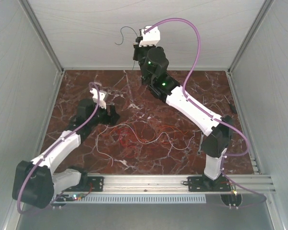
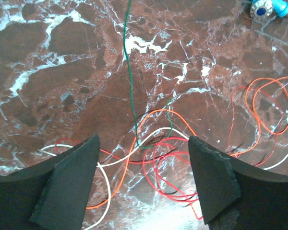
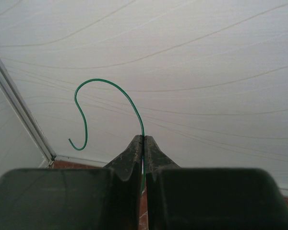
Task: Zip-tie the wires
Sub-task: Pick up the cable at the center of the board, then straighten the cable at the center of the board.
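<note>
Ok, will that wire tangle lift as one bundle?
Probably floppy: the wires lie in loose loops sprawled over the marble, so ends would likely trail. Likely light and springy: the green strand pinched in the right gripper holds its curl.

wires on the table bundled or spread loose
Spread loose. The wires lie in separate overlapping loops across the marble table, nothing binding them; one green strand is pinched in the right gripper.

Dark red marble tabletop (image 1: 211, 91) with white veins, enclosed by pale white walls (image 1: 77, 33)
</note>
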